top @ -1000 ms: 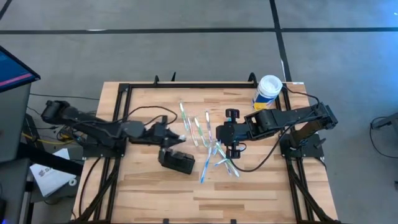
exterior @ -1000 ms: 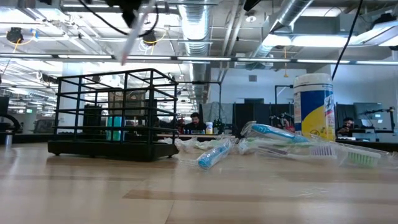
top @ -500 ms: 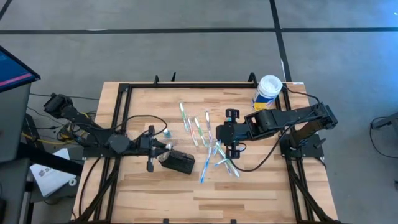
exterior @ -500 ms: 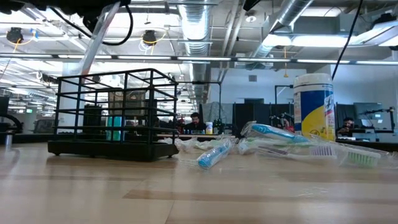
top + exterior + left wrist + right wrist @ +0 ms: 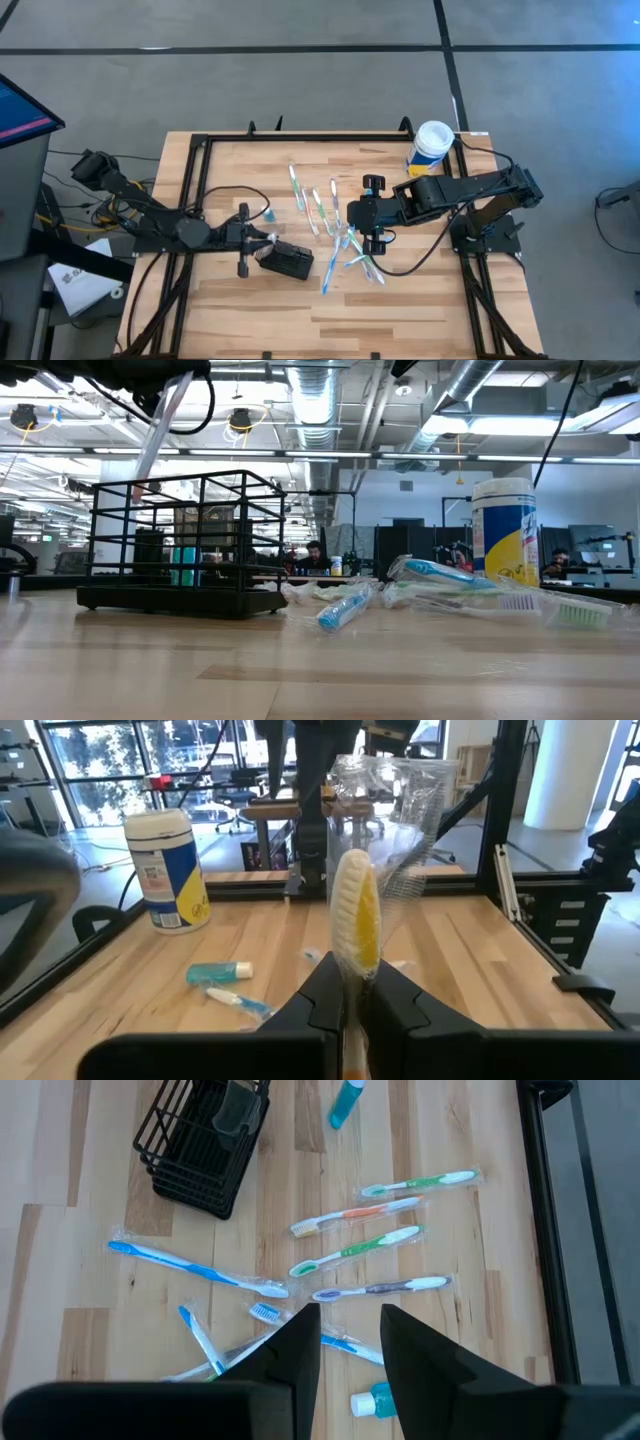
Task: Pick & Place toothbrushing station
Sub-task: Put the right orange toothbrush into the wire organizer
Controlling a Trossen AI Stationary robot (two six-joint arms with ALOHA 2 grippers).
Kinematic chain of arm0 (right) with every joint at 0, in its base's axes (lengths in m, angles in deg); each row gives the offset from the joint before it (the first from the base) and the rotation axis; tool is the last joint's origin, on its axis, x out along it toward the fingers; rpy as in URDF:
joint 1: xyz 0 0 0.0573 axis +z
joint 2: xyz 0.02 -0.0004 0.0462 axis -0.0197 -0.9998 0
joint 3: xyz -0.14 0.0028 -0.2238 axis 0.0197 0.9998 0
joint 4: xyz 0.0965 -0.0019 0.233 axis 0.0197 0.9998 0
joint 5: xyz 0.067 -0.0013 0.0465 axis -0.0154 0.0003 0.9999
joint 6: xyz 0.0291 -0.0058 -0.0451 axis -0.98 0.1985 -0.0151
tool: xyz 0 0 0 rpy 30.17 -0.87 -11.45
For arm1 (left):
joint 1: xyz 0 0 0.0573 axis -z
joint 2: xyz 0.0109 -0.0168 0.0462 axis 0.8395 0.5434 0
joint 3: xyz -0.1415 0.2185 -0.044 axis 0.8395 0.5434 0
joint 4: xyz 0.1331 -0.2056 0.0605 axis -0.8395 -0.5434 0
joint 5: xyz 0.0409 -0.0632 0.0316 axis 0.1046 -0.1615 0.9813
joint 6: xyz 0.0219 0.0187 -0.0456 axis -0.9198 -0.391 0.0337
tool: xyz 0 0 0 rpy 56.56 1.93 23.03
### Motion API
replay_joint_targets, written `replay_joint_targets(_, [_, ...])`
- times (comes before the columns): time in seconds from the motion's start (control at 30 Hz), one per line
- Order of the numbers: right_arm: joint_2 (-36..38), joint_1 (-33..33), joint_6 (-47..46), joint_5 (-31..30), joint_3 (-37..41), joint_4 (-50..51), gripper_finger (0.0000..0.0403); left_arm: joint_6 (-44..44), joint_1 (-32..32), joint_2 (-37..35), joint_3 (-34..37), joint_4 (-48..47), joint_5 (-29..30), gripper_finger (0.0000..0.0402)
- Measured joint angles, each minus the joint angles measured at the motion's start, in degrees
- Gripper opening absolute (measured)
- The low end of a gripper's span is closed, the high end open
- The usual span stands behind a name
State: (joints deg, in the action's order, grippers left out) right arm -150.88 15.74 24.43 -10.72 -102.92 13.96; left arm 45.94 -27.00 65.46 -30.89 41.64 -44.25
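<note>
The left gripper (image 5: 262,238) is clamping a wrapped toothbrush (image 5: 355,915) between closed fingers, yellow bristle head standing up beyond the fingertips. The toothbrushing station (image 5: 284,260), a black wire holder, is standing on the table (image 5: 420,300) just beside and slightly ahead of this gripper, not touching it. The right gripper (image 5: 352,218) is hovering with fingers (image 5: 300,1342) parted and empty above loose wrapped toothbrushes (image 5: 368,1248), the station lying well ahead of it. A white-lidded canister (image 5: 431,145) is standing behind the right arm.
</note>
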Motion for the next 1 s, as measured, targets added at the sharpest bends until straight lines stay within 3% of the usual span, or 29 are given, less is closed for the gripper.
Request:
replay_joint_targets(0.2, [0.0, 0.0, 0.0, 0.0, 0.0, 0.0, 0.0098, -0.1, 1.5, 1.2, 1.8, 3.4, 1.4, 0.0006])
replay_joint_targets(0.5, [0.0, 0.0, 0.0, 0.0, 0.0, 0.0, 0.0098, -3.6, 3.7, 1.2, 10.6, 20.2, 2.5, 0.0006])
replay_joint_targets(1.0, [0.0, 0.0, 0.0, 0.1, 0.0, 0.0, 0.0098, 0.3, 4.4, 1.3, 17.5, 27.8, 2.4, 0.0006])
